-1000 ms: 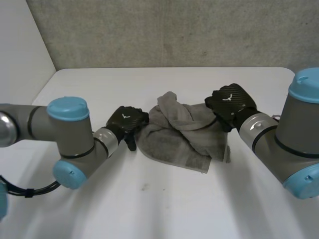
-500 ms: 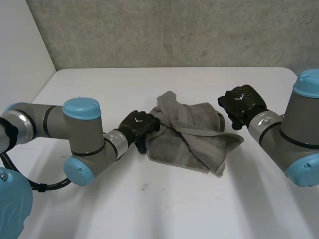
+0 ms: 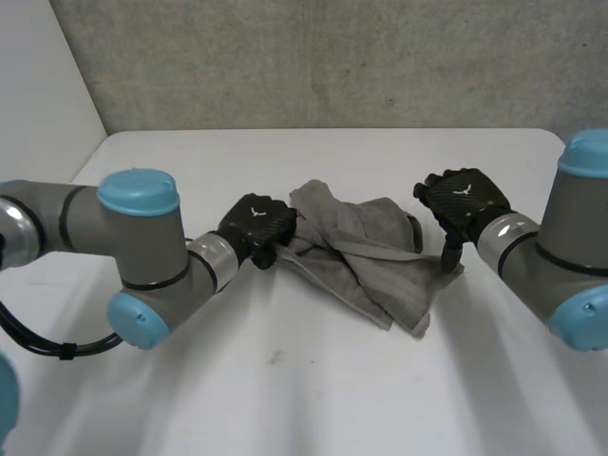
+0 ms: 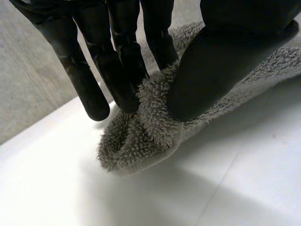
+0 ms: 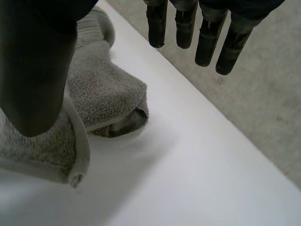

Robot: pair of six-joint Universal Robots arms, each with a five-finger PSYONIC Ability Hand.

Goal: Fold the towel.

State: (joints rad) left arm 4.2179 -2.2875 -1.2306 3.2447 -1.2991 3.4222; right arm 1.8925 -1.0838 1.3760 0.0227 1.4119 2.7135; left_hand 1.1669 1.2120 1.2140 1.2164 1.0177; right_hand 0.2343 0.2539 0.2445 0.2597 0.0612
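Here's the towel [image 3: 366, 261], grey terry, lying crumpled on the white table [image 3: 285, 380] with one thick fold thrown slantwise across its top. The left arm [image 3: 142, 256] comes in from the towel's left side, and the left hand [image 3: 256, 226] is right on the towel's left end. From the left wrist it's clear: fingers [image 4: 117, 61] on one side of the cloth, thumb [image 4: 211, 75] on the other, and a tuft of the towel's edge nipped tight between them. The pinched lump bulges out just past the fingertips, low over the table, though whether it touches the surface I can't tell. Over at the towel's right end is the right hand [image 3: 463, 201], on the right arm [image 3: 551, 275] that reaches in from that side, poised above the towel's right edge. In the right wrist view its fingers [image 5: 207, 42] hang straight and well apart from the thumb [image 5: 33, 70], with nothing caught between them. They point past the towel at bare table. The thumb sits over a rolled-up fold of the towel's edge; whether it presses the cloth I can't make out.
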